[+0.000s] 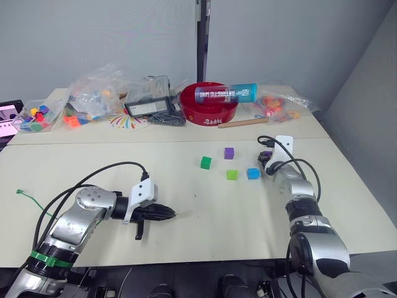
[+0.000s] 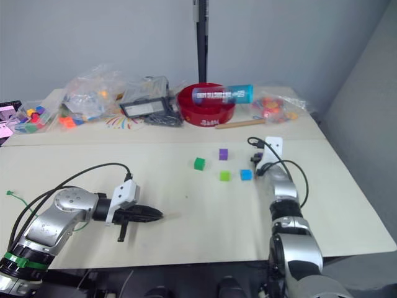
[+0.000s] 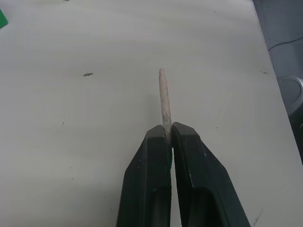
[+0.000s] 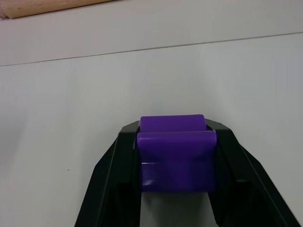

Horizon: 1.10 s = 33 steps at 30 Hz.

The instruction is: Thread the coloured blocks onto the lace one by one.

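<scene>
Grippers both grasping: the left gripper (image 3: 167, 137) pinches the lace's pale tip (image 3: 164, 99) low over the table (image 1: 186, 205); the right gripper (image 4: 176, 142) clamps a purple block (image 4: 176, 142) beside the other cubes. Risk: the floppy tip may miss the block's hole.

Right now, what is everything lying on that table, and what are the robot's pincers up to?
Cubes loose: four; purple, dark green, light green, blue; mid-table.
Purple cube: one more, in the right pincer.
String: one, green, table's left edge; pale tip in the left pincer.
Bowl: one, red, at the back, blue bottle across it.
Bags: several, clear, back of table.
Wooden stick: one, beside the bowl.
Left pincer: shut on the tip.
Right pincer: shut on the cube.
</scene>
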{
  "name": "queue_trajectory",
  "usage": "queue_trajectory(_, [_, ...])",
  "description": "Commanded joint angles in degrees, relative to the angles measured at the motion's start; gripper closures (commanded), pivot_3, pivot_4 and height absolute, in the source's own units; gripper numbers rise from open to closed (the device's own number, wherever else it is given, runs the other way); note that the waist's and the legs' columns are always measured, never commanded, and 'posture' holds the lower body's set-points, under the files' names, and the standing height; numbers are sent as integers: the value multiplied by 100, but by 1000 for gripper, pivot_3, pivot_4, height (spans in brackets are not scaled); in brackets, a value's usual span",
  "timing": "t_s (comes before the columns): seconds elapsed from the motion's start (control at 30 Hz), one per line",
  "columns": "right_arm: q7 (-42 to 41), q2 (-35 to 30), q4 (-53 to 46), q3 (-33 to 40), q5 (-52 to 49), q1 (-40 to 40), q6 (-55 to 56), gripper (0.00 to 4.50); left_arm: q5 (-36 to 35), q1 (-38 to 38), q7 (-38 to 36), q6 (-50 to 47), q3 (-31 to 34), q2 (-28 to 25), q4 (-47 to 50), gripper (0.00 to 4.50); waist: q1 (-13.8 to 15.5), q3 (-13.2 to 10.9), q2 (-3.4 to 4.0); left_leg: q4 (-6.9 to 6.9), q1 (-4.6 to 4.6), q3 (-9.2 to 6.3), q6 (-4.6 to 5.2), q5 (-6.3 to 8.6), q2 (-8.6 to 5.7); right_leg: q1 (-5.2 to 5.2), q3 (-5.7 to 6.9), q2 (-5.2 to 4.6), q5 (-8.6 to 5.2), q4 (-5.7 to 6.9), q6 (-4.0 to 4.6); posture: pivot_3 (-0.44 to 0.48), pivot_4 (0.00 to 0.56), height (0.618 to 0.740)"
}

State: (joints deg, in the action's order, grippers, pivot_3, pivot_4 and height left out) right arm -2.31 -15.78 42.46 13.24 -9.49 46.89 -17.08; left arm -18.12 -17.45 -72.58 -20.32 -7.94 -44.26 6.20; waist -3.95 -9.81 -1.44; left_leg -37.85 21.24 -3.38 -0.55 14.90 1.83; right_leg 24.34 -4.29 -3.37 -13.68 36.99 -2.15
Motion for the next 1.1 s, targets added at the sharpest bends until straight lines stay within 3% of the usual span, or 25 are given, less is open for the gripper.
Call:
queue_trajectory(0.03, [-88, -118, -1487, 256, -379, -203, -373, 3292, -87, -101, -15, 9, 95, -40, 114, 4500, -1, -4, 6, 0, 3, -1, 0, 0, 0, 2, 0, 0, 0, 0, 0, 0, 150, 731])
queue_trajectory(0.1, [-132, -118, -2295, 254, -526, -459, -760, 3292, -94, -107, -19, 9, 101, -43, 110, 4500, 0, -4, 7, 0, 5, -2, 0, 0, 1, 4, 1, 0, 0, 2, 0, 0, 150, 731])
queue_trajectory(0.17, [-247, -204, -3996, 222, -895, -1052, -1539, 3292, -114, -101, -37, 10, 125, -65, 113, 4500, 1, -4, 7, 0, 5, -4, 2, 1, 2, 6, 2, 2, 0, 5, 0, 0, 150, 731])
queue_trajectory(0.37, [-656, -608, -7618, -5, -2365, -2327, -3592, 3292, -182, -165, -164, -5, 140, -136, 56, 4500, 11, -8, 13, 2, 11, -14, 7, 4, 1, 7, 10, 2, -1, 2, -1, 0, 150, 731])
queue_trajectory(0.47, [-791, -705, -8685, -241, -3331, -2780, -4495, 3292, -193, -207, -220, 0, 134, -151, 36, 4500, -2, -7, 12, 2, 7, -14, 7, 4, 6, 3, 10, 8, -4, -2, 0, 0, 150, 731])
queue_trajectory(0.67, [-685, -721, -9054, -885, -3640, -3513, -5031, 3292, -187, -243, -229, -20, 88, -142, 71, 4500, 51, -8, 10, -3, 4, -10, 6, 2, 4, -5, 9, 7, -5, -12, 0, 0, 150, 731])
queue_trajectory(0.9, [-1336, -1002, -7805, -2493, -2028, -4217, -3227, 3292, -212, -225, -217, -63, 94, -154, 166, 4500, 66, -8, 8, -3, 10, -4, 6, 3, 4, -1, 8, 7, -6, -24, -2, 0, 150, 731])
queue_trajectory(1.1, [-1678, -954, -6760, -2704, -1372, -4364, -2392, 3292, -209, -220, -224, -92, 98, -167, 193, 4500, 66, -4, 0, -3, 4, -4, 6, 3, 6, -5, 8, 8, -6, -22, -2, 0, 150, 731])
